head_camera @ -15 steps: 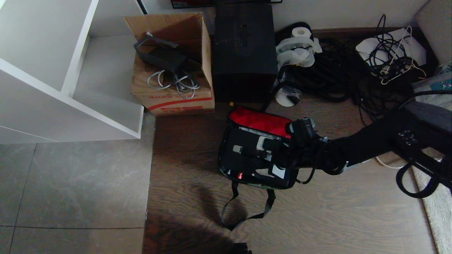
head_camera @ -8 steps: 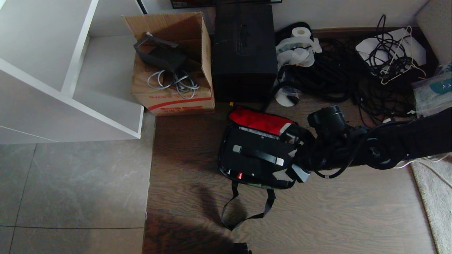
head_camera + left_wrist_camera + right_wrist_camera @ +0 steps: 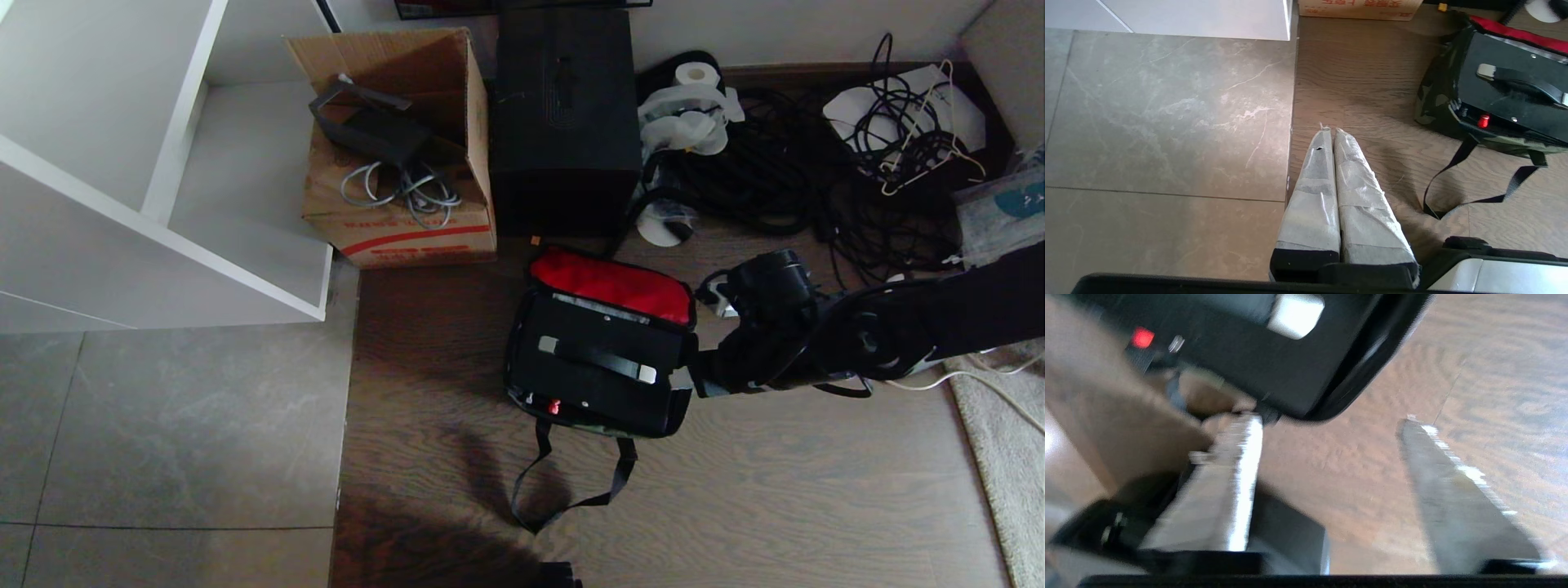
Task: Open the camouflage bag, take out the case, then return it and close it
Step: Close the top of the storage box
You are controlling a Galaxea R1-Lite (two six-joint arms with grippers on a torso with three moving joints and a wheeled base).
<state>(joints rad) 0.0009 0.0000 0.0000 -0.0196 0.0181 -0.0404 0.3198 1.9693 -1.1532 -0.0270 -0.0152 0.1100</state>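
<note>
The cardboard box (image 3: 400,237) carries unreadable red print; right gripper (image 3: 1331,420) jaws spread beside the case (image 3: 600,367), left gripper (image 3: 1329,132) pressed together.

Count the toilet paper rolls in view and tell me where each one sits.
1: the toilet paper roll stands by the back wall, right of the tall black box, atop crumpled white paper. More may be hidden among the cables.

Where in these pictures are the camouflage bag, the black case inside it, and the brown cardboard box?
camouflage bag (image 3: 614,283): head view, on the red lining of its open lid.
case (image 3: 600,388): head view, on its flat black top below the handle.
cardboard box (image 3: 400,233): head view, on its printed front wall.
</note>
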